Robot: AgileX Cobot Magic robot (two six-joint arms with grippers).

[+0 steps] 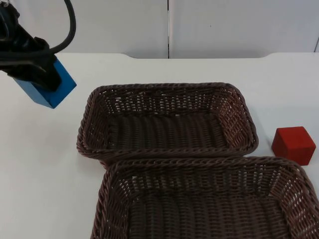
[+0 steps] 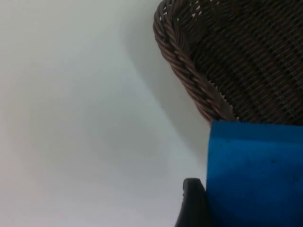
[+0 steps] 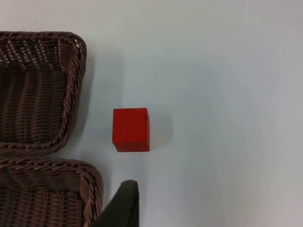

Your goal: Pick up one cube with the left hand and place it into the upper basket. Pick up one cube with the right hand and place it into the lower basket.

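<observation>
Step in hand, as I read it: left-side transport. Left gripper (image 1: 42, 77) is clamped on the blue cube (image 1: 50, 89), lifted off the tabletop (image 1: 45, 164), at about 9–10 o'clock of the upper basket (image 1: 167, 124) and outside its rim. In the left wrist view the blue cube (image 2: 255, 175) sits against a black fingertip (image 2: 191, 203), with the upper basket's near corner (image 2: 189, 71) just beyond it, so the cube is near the rim but not over the interior.

Next move, my call: traverse toward 3 o'clock until the cube is over the basket floor, clear the woven rim with some height margin, lower, then release. Cube is tilted in the grasp, so expect it to tumble a bit on drop.

Left arm pose: comes in from the 10–11 o'clock corner of the top view, wrist angled down, cube hanging at a diagonal.

Right side not started. Red cube (image 1: 294, 144) rests on the tabletop at 3 o'clock of the upper basket, just beside the lower basket (image 1: 209, 199) rim at its 1–2 o'clock corner. Right wrist view looks down on the red cube (image 3: 131, 129) with one fingertip (image 3: 124, 203) near it, apart from it. Right arm waits; its fingers are apart.
</observation>
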